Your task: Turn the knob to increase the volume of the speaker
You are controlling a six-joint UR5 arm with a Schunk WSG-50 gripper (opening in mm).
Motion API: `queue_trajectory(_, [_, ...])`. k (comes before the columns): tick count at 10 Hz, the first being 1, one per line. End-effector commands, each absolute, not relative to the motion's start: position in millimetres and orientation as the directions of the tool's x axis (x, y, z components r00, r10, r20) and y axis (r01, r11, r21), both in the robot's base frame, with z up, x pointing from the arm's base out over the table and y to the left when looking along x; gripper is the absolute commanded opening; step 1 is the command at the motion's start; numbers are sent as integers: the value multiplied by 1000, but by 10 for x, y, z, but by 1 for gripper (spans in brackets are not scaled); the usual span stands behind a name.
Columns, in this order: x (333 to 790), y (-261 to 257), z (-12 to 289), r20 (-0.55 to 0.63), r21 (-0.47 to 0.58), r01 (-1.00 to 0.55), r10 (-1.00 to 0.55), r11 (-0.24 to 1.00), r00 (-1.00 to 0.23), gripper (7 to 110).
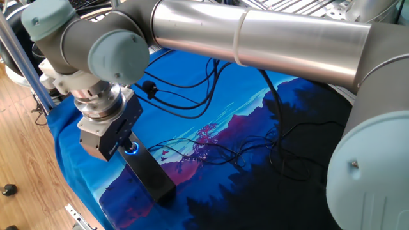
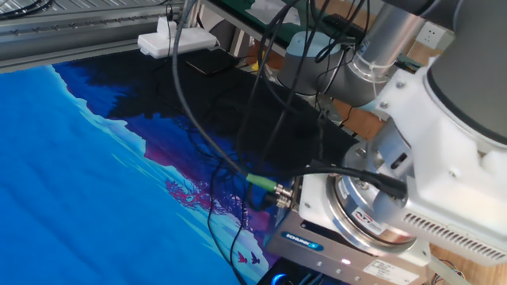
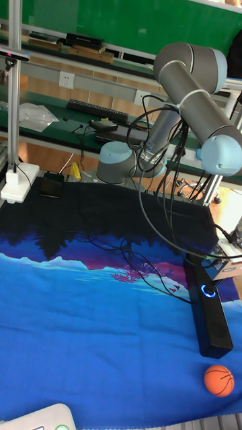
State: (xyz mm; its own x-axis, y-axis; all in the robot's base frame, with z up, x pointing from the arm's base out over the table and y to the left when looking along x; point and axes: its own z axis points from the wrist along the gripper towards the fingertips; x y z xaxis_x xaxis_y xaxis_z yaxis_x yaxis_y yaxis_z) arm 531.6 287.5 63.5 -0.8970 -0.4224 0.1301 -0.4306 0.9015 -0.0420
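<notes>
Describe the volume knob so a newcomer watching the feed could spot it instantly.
Find the long black speaker bar lying near the right edge of the blue printed cloth. On its top face sits the small round knob, the only part ringed by glowing blue light.

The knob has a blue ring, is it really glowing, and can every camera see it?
Yes: in the tall fixed view the knob glows bright blue on the dark speaker. In one fixed view the glow peeks out beside the claw. In the other fixed view only a blue glint shows at the bottom edge.

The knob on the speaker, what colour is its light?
Blue: a glowing ring around the knob on the black speaker, clearest in the tall fixed view.
</notes>
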Motion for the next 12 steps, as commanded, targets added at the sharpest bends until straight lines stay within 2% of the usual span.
queue_trajectory(1, [5293, 2937, 696, 126, 4, -452, -449, 892, -885, 7])
queue_trajectory(4, [5424, 2856, 626, 89, -51, -427, -422, 903, -902, 7])
queue_trajectory(7, [5428, 3044, 645, 75, 41, -482, -484, 875, -872, 7])
queue_trajectory(12, [5441, 3016, 682, 80, 24, -462, -462, 887, -883, 7])
